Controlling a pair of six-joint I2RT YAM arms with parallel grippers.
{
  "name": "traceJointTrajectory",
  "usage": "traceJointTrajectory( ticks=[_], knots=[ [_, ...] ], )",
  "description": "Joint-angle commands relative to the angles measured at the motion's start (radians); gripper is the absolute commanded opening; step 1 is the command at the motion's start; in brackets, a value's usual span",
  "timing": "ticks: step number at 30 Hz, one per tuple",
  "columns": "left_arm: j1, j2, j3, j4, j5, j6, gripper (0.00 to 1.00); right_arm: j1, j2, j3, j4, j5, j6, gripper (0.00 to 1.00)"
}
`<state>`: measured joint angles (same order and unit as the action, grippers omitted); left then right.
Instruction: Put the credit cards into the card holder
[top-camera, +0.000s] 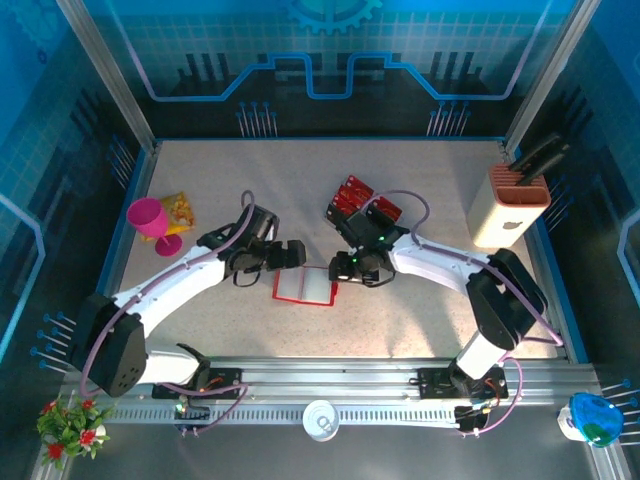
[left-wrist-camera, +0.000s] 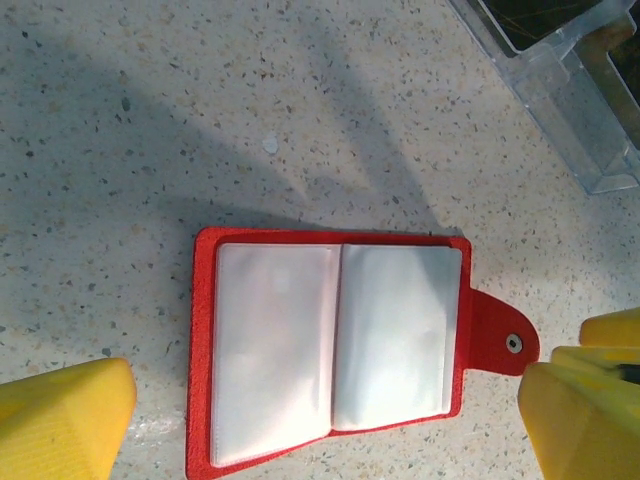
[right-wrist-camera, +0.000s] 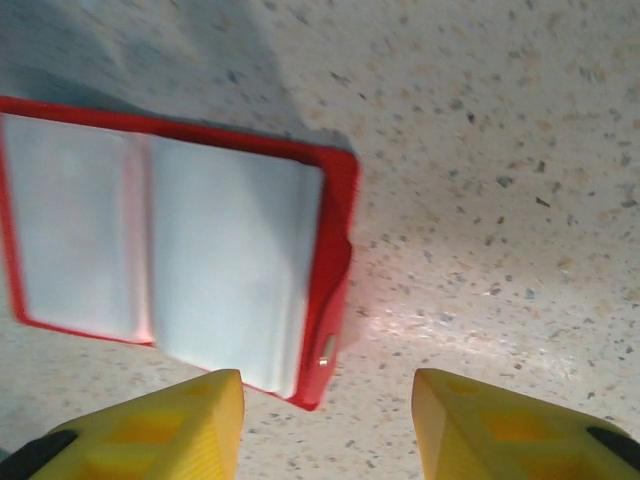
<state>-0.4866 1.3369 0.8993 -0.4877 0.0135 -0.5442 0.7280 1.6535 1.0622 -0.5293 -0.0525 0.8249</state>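
Your left pincer is spread as wide as it goes, with nothing between its yellow fingers. It hangs right over the red folding card holder with its pale plastic sleeves. Your right pincer is also empty. Its fingers stand partly apart with bare speckled tabletop between them, just beside the holder's edge where the snap tab sits.

The card holder lies flat and opened out on the tabletop near the middle, between the two pincers, pale inside facing up. Both visible sleeves look blank. No red or black shows through them, so as far as you can judge no card has gone in yet.

Further out, behind your right pincer, the small red-and-black credit cards sit in the clear plastic compartmented tray. The tray is near the holder but not touching it.

So the holder is open and ready, and that seems to be all that is done. What is left is the whole of the loading. You have to pick each card from the tray, carry it over, and slide it into a sleeve, probably steadying the holder with the other pincer.
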Motion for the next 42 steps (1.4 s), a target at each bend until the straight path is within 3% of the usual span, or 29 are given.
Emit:
traceJointTrajectory(
  ticks=[1,3,7,9,17,18,20,21,24,28,32,37,42],
  knots=[
    [0.008,0.028,0.050,-0.010,-0.016,0.003,0.99,0.008,0.052,0.033,-0.048,0.026,-0.031,0.46],
    [0.009,0.044,0.061,-0.009,-0.011,0.001,0.99,0.005,0.070,0.033,-0.042,0.035,-0.033,0.39],
    [0.009,0.065,0.079,-0.011,-0.003,0.000,0.99,-0.007,0.064,0.020,-0.042,0.052,-0.041,0.06],
    [0.009,0.070,0.082,-0.009,-0.002,0.002,0.99,-0.021,0.041,0.000,-0.041,0.055,-0.045,0.00],
    [0.015,0.087,0.087,-0.002,0.011,0.012,0.99,-0.112,-0.069,-0.114,-0.047,0.061,-0.067,0.00],
    [0.016,0.090,0.088,0.000,0.012,0.012,0.99,-0.122,-0.080,-0.124,-0.045,0.056,-0.075,0.06],
    [0.019,0.094,0.093,0.000,0.020,0.013,0.99,-0.142,-0.098,-0.130,-0.048,0.039,-0.102,0.31],
    [0.020,0.096,0.097,0.001,0.024,0.013,0.99,-0.156,-0.114,-0.124,-0.057,0.030,-0.122,0.37],
    [0.025,0.095,0.107,-0.002,0.034,0.014,0.99,-0.201,-0.165,-0.070,-0.092,0.000,-0.187,0.41],
    [0.041,0.094,0.108,0.007,0.067,-0.010,0.99,-0.257,-0.155,0.074,-0.147,-0.026,-0.283,0.45],
    [0.061,0.095,0.100,0.021,0.097,-0.043,0.99,-0.261,-0.040,0.275,-0.218,-0.010,-0.381,0.51],
    [0.086,0.087,0.081,0.035,0.094,-0.075,0.99,-0.235,0.154,0.524,-0.319,-0.018,-0.480,0.48],
    [0.130,0.090,0.035,0.082,0.137,-0.119,0.99,-0.195,0.337,0.770,-0.450,0.064,-0.562,0.43]
  ],
)
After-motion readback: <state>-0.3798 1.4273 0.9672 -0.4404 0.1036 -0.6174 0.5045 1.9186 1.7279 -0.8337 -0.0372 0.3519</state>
